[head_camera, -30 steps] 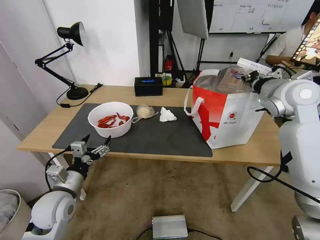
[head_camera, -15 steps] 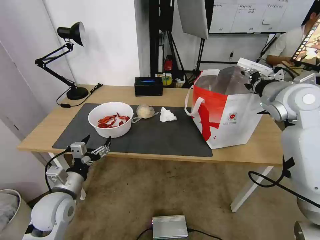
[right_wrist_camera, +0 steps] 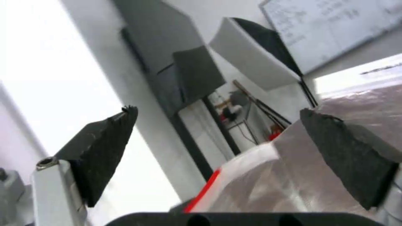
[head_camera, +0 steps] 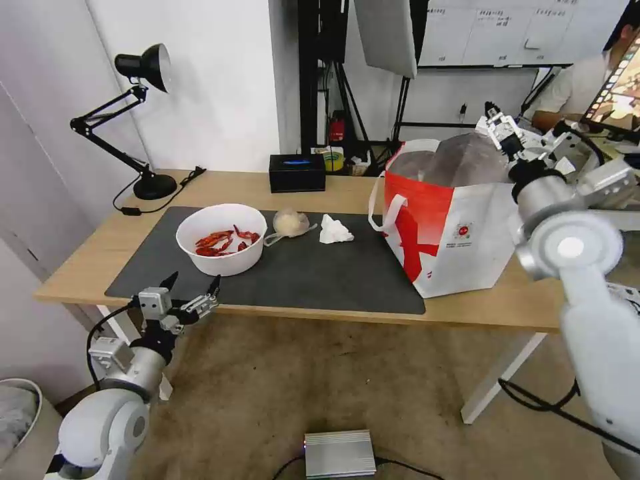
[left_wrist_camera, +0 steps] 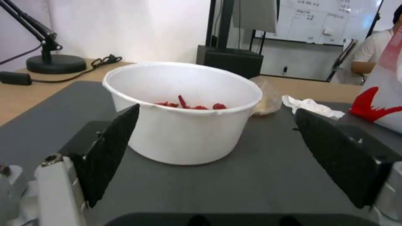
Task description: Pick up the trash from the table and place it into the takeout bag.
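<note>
**Right pincer above the bag, empty**

My right gripper (head_camera: 499, 125) sits over the far right rim of the takeout bag (head_camera: 460, 233), its 2 fingers (right_wrist_camera: 105, 150) spread apart with nothing between them. In my right wrist view, the bag's silver foil lining and red edge lie just beneath them.

My left gripper (head_camera: 190, 293) hangs at the near edge of the table (head_camera: 87, 260), above the front of the dark grey mat (head_camera: 320, 273), jaws wide and empty, facing the white bowl of red shells (head_camera: 221, 239). The bowl stands on the mat. To its right lie the small clear bag of whitish stuff (head_camera: 290, 223), touching or nearly touching the bowl, then the crumpled white tissue (head_camera: 334, 230). The takeout bag stands upright at the mat's right end.
</note>
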